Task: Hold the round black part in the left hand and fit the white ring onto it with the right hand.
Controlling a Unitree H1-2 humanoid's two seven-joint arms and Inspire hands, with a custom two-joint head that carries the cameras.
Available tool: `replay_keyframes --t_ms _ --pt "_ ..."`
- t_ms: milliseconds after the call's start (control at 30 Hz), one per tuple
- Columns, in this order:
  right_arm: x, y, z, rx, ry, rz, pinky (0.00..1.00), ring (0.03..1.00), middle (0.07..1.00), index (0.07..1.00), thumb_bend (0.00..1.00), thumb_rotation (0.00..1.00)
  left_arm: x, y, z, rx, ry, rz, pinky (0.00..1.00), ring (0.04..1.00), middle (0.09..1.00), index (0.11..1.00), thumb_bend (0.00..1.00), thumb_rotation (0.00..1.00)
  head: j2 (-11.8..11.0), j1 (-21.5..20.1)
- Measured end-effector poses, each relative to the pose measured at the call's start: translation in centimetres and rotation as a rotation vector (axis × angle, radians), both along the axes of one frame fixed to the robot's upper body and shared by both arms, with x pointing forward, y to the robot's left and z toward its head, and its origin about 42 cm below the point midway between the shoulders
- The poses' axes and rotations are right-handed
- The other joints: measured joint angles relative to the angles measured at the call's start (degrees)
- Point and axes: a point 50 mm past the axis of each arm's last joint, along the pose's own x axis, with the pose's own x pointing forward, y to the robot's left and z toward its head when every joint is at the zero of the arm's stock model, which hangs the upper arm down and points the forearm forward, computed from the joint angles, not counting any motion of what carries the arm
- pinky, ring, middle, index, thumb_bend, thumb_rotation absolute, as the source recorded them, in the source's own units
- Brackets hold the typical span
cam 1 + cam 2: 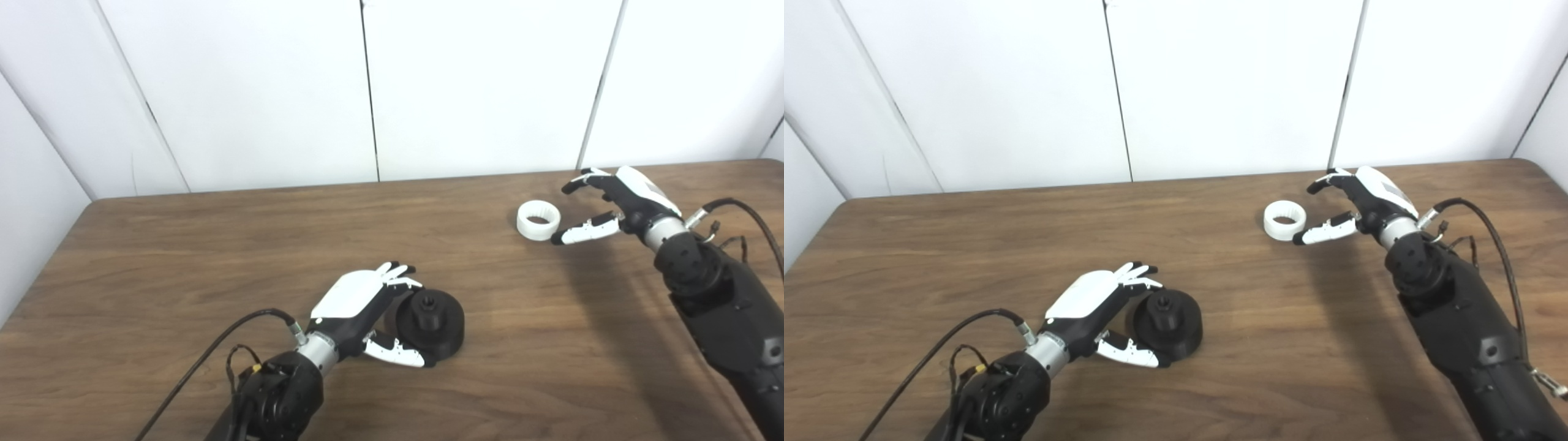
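Note:
The round black part (432,321) lies flat on the wooden table (184,257), front centre, with a raised hub on top. My left hand (367,309) is open around its left side, fingers above its far edge and thumb at its near edge; I cannot tell whether they touch it. The white ring (538,220) lies on the table at the back right. My right hand (603,208) is open just right of the ring, thumb tip close to its near right side, fingers spread above and beyond it. Neither hand holds anything.
White wall panels (478,86) stand behind the table's far edge. A black cable (202,361) runs along my left forearm, and another cable (750,214) loops by my right wrist. The table's right edge lies near my right arm.

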Motion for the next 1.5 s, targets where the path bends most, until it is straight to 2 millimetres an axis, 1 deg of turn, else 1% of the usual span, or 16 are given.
replay_keyframes --t_ms 233,467,600,767,867,1067,1333,1500 --pt "1.0 -0.3 -0.2 -0.009 0.019 -0.005 0.84 0.961 0.943 0.756 0.88 0.31 0.1 0.1 -0.1 -0.001 -0.006 -0.005 0.82 1.000 0.957 0.748 0.86 0.43 -0.18 0.18" --pt "1.5 0.1 -0.2 -0.010 0.015 0.008 0.84 0.958 0.941 0.757 0.89 0.34 0.1 0.1 -0.1 -0.003 -0.008 -0.001 0.83 1.000 0.961 0.751 0.85 0.43 -0.26 -0.09" --pt "2.0 0.5 -0.2 -0.006 0.020 0.008 0.84 0.956 0.940 0.762 0.88 0.32 0.1 0.1 -0.1 -0.003 -0.008 -0.003 0.83 1.000 0.957 0.743 0.86 0.43 -0.35 0.09" --pt "2.5 1.5 -0.4 0.002 0.027 0.019 0.84 0.955 0.940 0.761 0.87 0.32 0.1 0.1 -0.2 -0.006 -0.011 -0.001 0.83 1.000 0.960 0.749 0.85 0.43 -0.35 0.18" --pt "2.6 1.8 -0.6 0.008 0.032 0.021 0.84 0.958 0.942 0.763 0.88 0.34 0.1 0.1 -0.2 -0.006 -0.008 0.002 0.83 1.000 0.961 0.752 0.86 0.44 -0.44 0.09" --pt "2.8 2.1 -1.1 -0.011 0.043 0.025 0.86 0.963 0.944 0.771 0.88 0.35 0.1 0.1 -0.2 -0.006 -0.009 0.001 0.83 1.000 0.962 0.752 0.86 0.44 -0.44 0.26" --pt "3.1 3.2 -1.3 -0.004 0.044 0.047 0.87 0.968 0.946 0.769 0.87 0.33 0.1 0.1 -0.2 -0.007 -0.008 0.000 0.83 1.000 0.961 0.752 0.86 0.44 -0.35 0.26" --pt "3.1 3.3 -1.5 -0.002 0.044 0.052 0.87 0.964 0.945 0.769 0.86 0.33 0.1 0.1 -0.2 -0.010 -0.013 0.004 0.83 1.000 0.959 0.749 0.86 0.43 -0.35 0.61"
